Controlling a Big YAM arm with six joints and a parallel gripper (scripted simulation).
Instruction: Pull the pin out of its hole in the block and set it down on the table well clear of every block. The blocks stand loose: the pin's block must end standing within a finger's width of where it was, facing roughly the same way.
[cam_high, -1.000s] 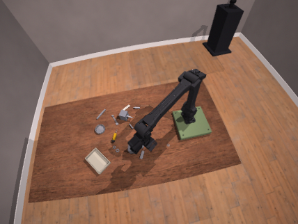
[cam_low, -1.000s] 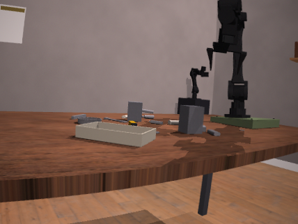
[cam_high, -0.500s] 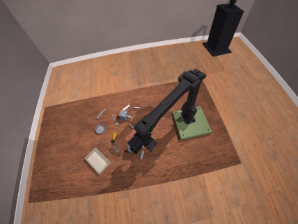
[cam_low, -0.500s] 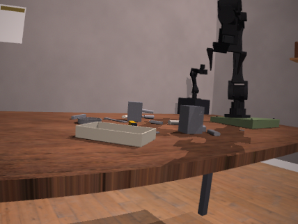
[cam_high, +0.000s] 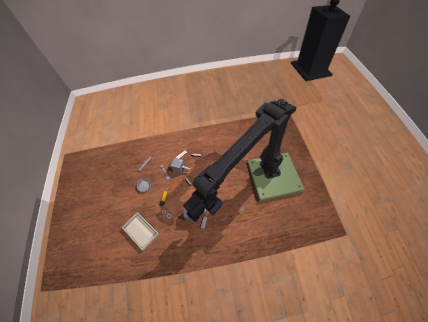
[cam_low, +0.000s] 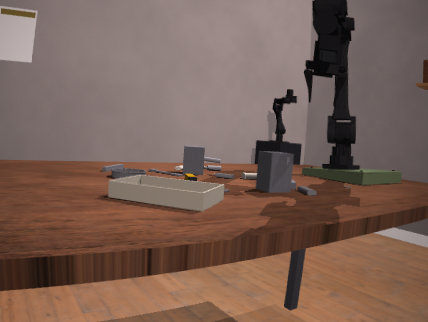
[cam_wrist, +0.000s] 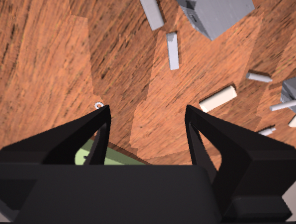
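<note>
A grey block (cam_high: 177, 163) stands left of the middle of the table with a thin grey pin (cam_high: 186, 162) sticking out of its side. In the wrist view this block (cam_wrist: 290, 91) and its pin (cam_wrist: 282, 106) sit at the right edge. A second grey block (cam_high: 187, 217) stands just below my gripper (cam_high: 200, 202), and it also shows at the top of the wrist view (cam_wrist: 217, 15). My gripper (cam_wrist: 147, 111) hovers above bare table wood, well apart from the pin. Its fingers stand partly apart with nothing between them.
Loose grey pins (cam_wrist: 172, 50) lie near the second block, and one lies by the gripper (cam_high: 203, 221). A white bar (cam_wrist: 217, 98), a round disc (cam_high: 143, 185), a yellow-handled tool (cam_high: 163, 196) and a cream tray (cam_high: 140, 230) lie to the left. The green arm base (cam_high: 275, 176) is at the right.
</note>
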